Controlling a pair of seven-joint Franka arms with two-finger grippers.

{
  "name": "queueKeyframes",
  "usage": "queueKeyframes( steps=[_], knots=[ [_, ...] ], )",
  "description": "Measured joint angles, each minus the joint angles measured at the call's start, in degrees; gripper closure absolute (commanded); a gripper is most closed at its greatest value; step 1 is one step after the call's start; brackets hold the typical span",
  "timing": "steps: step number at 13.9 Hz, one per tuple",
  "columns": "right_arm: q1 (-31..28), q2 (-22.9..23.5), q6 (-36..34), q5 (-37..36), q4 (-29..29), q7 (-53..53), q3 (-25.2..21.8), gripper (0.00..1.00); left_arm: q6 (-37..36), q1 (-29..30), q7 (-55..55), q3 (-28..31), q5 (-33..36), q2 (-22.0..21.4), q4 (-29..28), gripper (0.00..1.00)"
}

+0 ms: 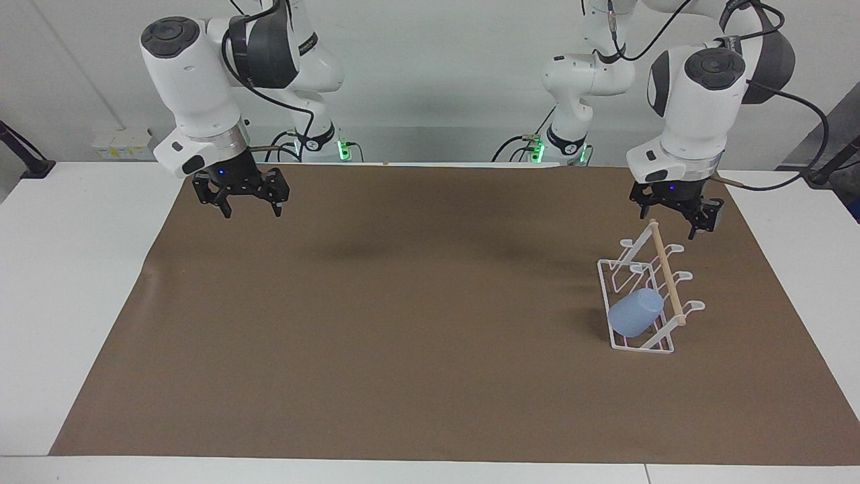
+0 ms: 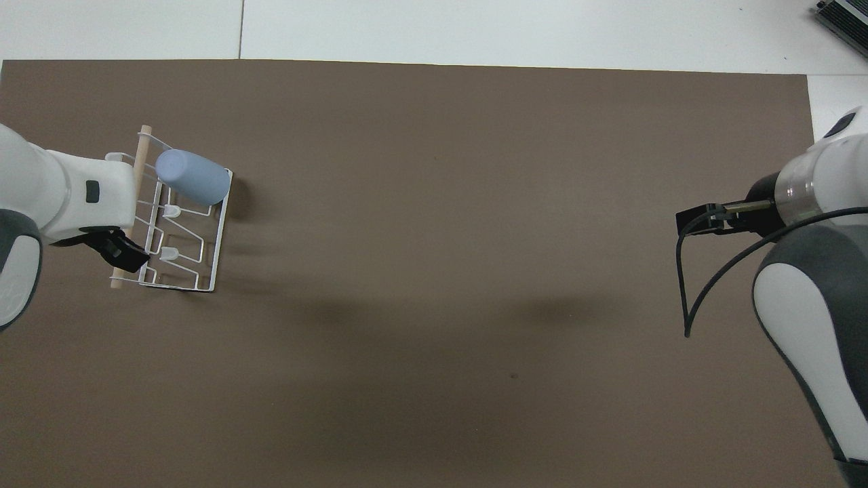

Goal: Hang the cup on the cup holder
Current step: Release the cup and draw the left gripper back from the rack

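The light blue cup (image 1: 635, 312) hangs tilted on a prong of the white wire cup holder (image 1: 639, 347), at the holder's end farthest from the robots. It also shows in the overhead view (image 2: 192, 177), on the holder (image 2: 218, 230). The holder's wooden dowel (image 1: 667, 272) runs across the top. My left gripper (image 1: 673, 226) is open and empty, raised over the holder's end nearest the robots, apart from the cup. My right gripper (image 1: 251, 211) is open and empty, and waits in the air over the mat toward the right arm's end.
A brown mat (image 1: 403, 323) covers most of the white table (image 1: 74, 282). The cup holder stands on it toward the left arm's end. A black cable (image 2: 685, 285) loops from the right arm's wrist.
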Motion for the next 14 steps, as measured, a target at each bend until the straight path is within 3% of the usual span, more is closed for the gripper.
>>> queueKeyframes(
  steps=[5,10,14],
  knots=[
    [0.0,0.0,0.0,0.0,0.0,0.0,0.0,0.00,-7.2,0.5,-16.2,-0.2,-10.9,-2.0,3.8,0.00],
    [0.0,0.0,0.0,0.0,0.0,0.0,0.0,0.00,-15.7,2.2,-17.2,-0.1,-12.7,0.7,15.3,0.00],
    [0.0,0.0,0.0,0.0,0.0,0.0,0.0,0.00,-17.5,2.2,-23.0,0.0,-12.7,0.7,17.2,0.00]
  ],
)
